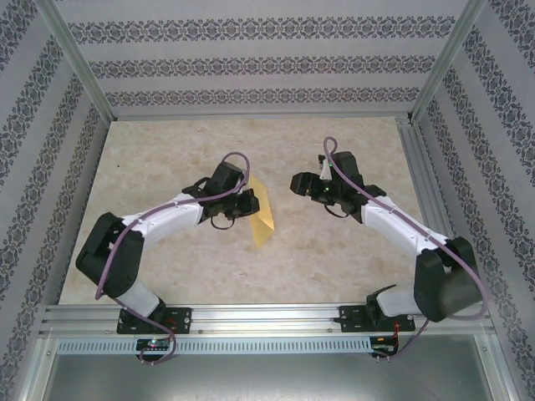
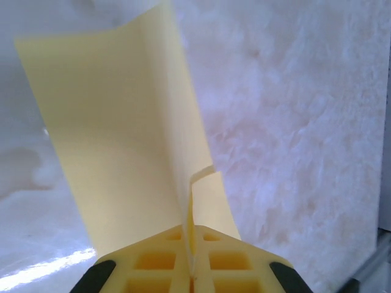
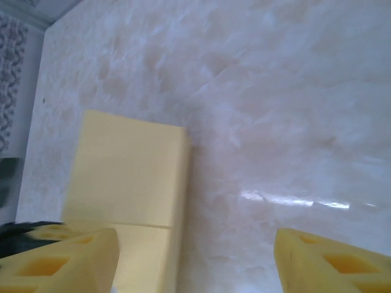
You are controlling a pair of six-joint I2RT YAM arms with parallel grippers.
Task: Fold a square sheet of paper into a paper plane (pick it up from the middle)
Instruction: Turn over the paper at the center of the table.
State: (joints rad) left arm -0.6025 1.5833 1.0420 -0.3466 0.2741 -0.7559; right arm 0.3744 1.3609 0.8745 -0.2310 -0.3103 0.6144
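The square sheet of paper point(image 1: 264, 215) is yellow and folded into a narrow strip, not a paper plane shape. It is held up off the table, near the middle. My left gripper point(image 1: 248, 203) is shut on its left side. In the left wrist view the folded sheet point(image 2: 122, 146) rises from between the pressed-together fingertips of that gripper point(image 2: 190, 256), with a small flap curling to the right. My right gripper point(image 1: 298, 184) hangs open just right of the sheet, not touching it. In the right wrist view the sheet point(image 3: 128, 177) lies beyond the left finger point(image 3: 67, 259), and the gripper's gap point(image 3: 195, 262) holds nothing.
The marble-patterned table point(image 1: 334, 259) is bare around the arms. Patterned walls enclose it on three sides, with metal posts at the back corners point(image 1: 418, 100). An aluminium rail point(image 1: 267, 316) runs along the near edge where both arm bases are bolted.
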